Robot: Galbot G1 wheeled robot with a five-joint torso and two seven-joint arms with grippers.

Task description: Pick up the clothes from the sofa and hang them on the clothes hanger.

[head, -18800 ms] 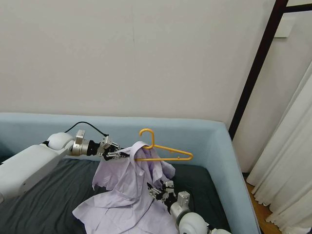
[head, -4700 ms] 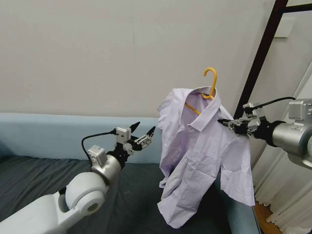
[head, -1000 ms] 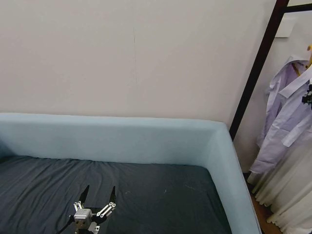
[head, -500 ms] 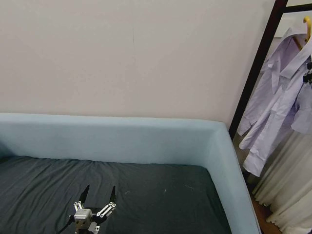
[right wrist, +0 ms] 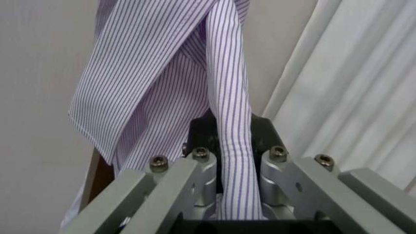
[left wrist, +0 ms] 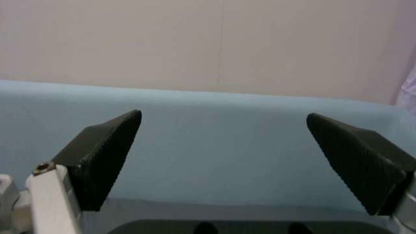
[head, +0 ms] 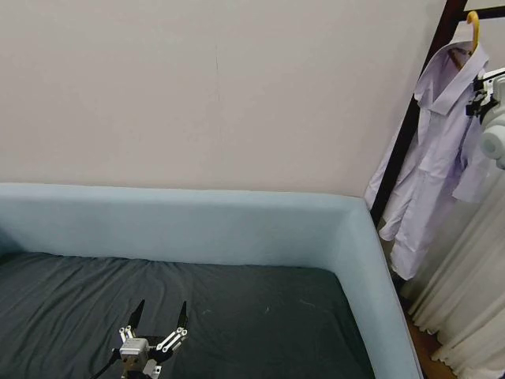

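Head view, shirt: the purple shirt [head: 430, 150] hangs from a yellow hanger [head: 473, 24] at the far right, against a dark pole [head: 410, 118], beyond the sofa [head: 237, 225].
Head view, right gripper: the right gripper [head: 478, 99] is high at the right edge, touching the shirt.
Head view, left gripper: the left gripper [head: 158, 320] is low and near, over the dark seat [head: 260, 316].
Left wrist view, fingers: the fingers [left wrist: 104, 156] are spread wide with nothing between them, facing the sofa's blue back.
Right wrist view, fingers: they are pinched on a fold of striped shirt, with a white curtain [right wrist: 351, 87] beside it.

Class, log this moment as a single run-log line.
right gripper: shut on striped shirt, held high beside rack post | yellow hanger: inside collar | left gripper: open, low over sofa seat
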